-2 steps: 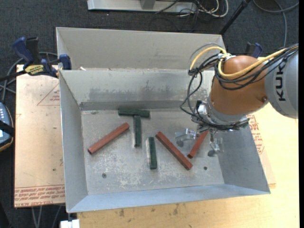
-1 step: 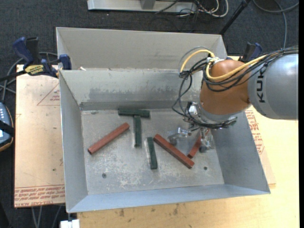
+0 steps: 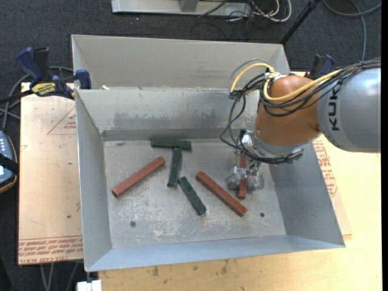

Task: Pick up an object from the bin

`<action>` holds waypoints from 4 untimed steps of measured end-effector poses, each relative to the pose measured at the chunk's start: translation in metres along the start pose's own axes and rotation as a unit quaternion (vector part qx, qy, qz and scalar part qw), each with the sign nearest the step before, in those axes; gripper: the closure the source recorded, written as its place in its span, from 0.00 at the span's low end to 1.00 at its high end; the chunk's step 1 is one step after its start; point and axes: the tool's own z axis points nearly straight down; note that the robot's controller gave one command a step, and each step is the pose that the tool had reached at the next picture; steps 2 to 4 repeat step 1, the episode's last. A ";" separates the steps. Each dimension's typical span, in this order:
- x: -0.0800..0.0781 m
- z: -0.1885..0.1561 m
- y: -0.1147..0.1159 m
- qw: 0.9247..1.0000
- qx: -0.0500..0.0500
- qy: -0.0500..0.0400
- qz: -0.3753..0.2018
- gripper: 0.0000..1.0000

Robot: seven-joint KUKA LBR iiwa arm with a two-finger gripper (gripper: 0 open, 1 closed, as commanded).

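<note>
My gripper [image 3: 244, 180] is low over the right part of the bin floor, under the orange wrist cover. A short red-brown stick [image 3: 242, 190] stands nearly upright between its metal fingers, and they are shut on it. Just below and to the left, a long red-brown bar [image 3: 219, 193] lies on a slant, its upper side close to the fingers. A dark green bar [image 3: 192, 195] lies to the left of that bar.
Further left lie two dark green bars forming a T [image 3: 174, 156] and another red-brown bar [image 3: 138, 176]. The bin's sloping right wall rises close beside the arm. Bare floor lies along the front.
</note>
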 end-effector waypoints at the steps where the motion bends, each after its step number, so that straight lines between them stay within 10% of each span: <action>1: 0.036 -0.161 -0.030 0.995 0.004 0.000 -0.100 1.00; 4: 0.036 -0.161 -0.030 0.995 0.004 0.000 -0.100 1.00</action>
